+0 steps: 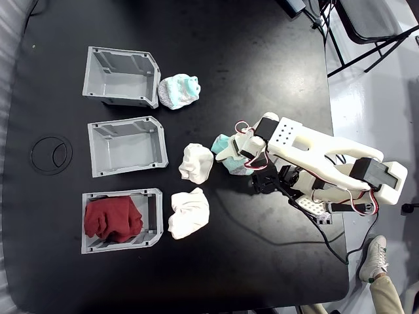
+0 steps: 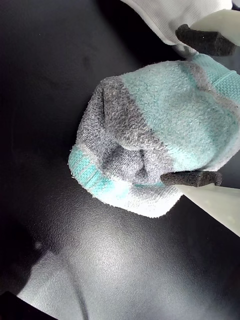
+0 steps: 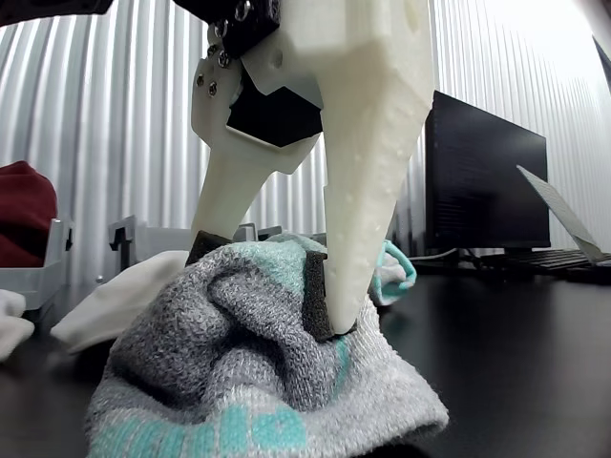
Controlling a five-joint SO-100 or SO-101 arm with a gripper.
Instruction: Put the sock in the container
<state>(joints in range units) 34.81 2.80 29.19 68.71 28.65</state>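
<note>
A balled sock (image 2: pixel 150 135), mint-teal with a grey patch and a white cuff, lies on the black table right of centre in the fixed view (image 1: pixel 222 144). My gripper (image 1: pixel 230 157) straddles it from above. In the wrist view, the black foam pads (image 2: pixel 192 177) of the gripper (image 2: pixel 200 107) stand apart at opposite sides of the sock. The other view shows the white fingers (image 3: pixel 368 191) around the sock (image 3: pixel 220 363), which rests on the table. Three grey containers stand in a column at the left: the top one (image 1: pixel 98 88) and the middle one (image 1: pixel 105 167) are empty.
The bottom bin (image 1: pixel 156 222) holds a dark red cloth bundle (image 1: pixel 112 219). A second mint sock (image 1: pixel 179 91) sits beside the top bin. Two white balled socks (image 1: pixel 196 162) (image 1: pixel 190 212) lie between my gripper and the bins. A person's shoe (image 1: pixel 374 258) is at the table's lower right.
</note>
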